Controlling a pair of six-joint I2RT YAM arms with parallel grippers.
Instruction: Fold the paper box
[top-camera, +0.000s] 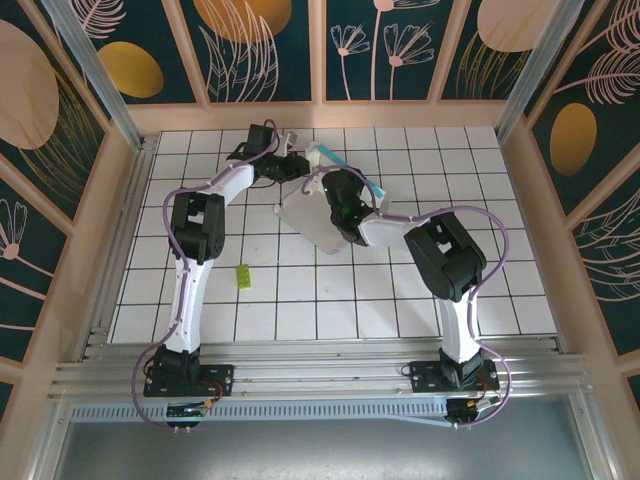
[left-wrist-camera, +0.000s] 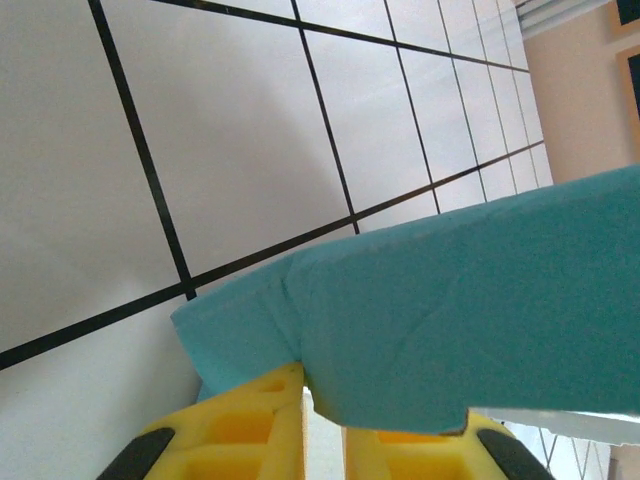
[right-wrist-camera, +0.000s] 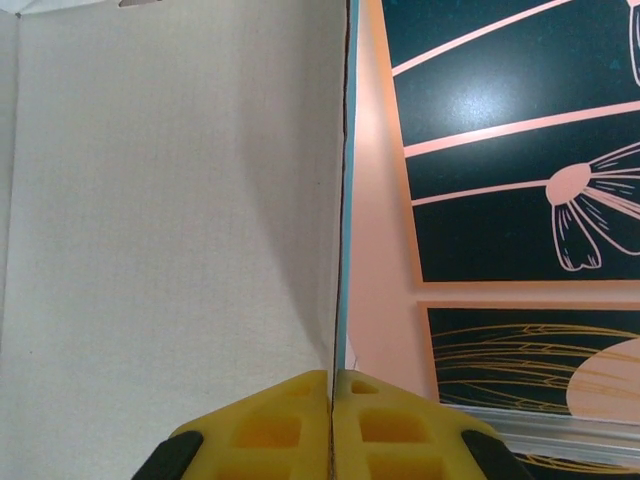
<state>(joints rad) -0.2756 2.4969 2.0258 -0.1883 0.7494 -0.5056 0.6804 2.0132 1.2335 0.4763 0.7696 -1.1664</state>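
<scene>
The box (top-camera: 305, 222) is thin card, grey-white on one face and cyan on the other. We judge it light, easily bent and quick to crease where it is not meant to. It is stiff only along its scored lines, and its smooth face is liable to slip in a loose pinch. We advise taking hold at an edge or flap close to a fold line. A grip in mid-panel would make the sheet bow.

In the top view it sits toward the far middle of the table (top-camera: 400, 290), partly raised, with a cyan flap lifted at its far side.

The right gripper (right-wrist-camera: 331, 385) is closed on the box (right-wrist-camera: 170, 200). The card runs edge-on straight into the seam between its pads, with the grey face to the left and a thin cyan line to the right. From above, this gripper (top-camera: 338, 205) is at the sheet's right-hand part.

The left gripper (left-wrist-camera: 322, 385) stands narrow, with a slim gap between its fingers (left-wrist-camera: 250, 420). The cyan face (left-wrist-camera: 450, 320) lies across the right fingertip and hides it, so we cannot tell whether the card is pinched or merely resting there. From above, this gripper (top-camera: 290, 163) is at the box's far-left edge.
</scene>
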